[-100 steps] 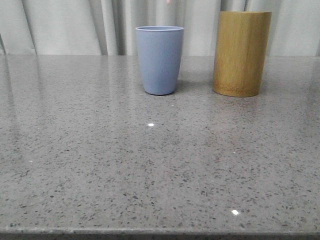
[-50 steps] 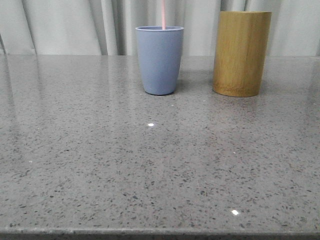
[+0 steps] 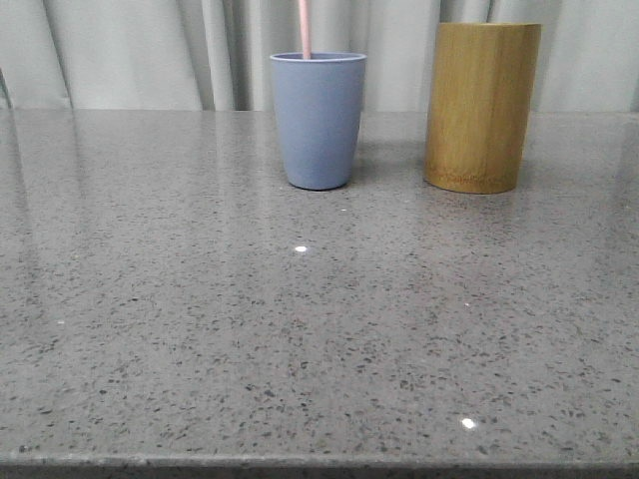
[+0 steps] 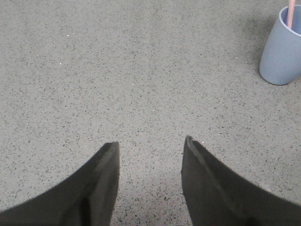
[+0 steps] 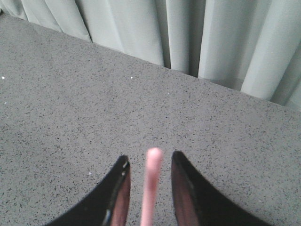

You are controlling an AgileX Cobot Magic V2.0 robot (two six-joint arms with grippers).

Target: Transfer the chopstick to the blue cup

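Now right gripper [image 5: 148, 186] stands parted around chopstick [image 5: 151, 183], gaps either side.

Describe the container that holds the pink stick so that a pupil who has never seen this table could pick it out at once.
On the grey speckled table, two containers stand near the far edge before the curtain. The left one is the blue cup: shorter, tapered, matte grey-blue, with the chopstick rising from it, unlike the taller yellow-brown bamboo cylinder.

Ahead of me a tall yellow-brown bamboo cylinder [image 3: 483, 107] stands upright in the upper right of the frame, on the speckled grey bench [image 3: 300, 329]. Its polished top catches small bright glints. Pale pleated curtains [image 3: 130, 50] hang across the top, behind the bench's far edge.
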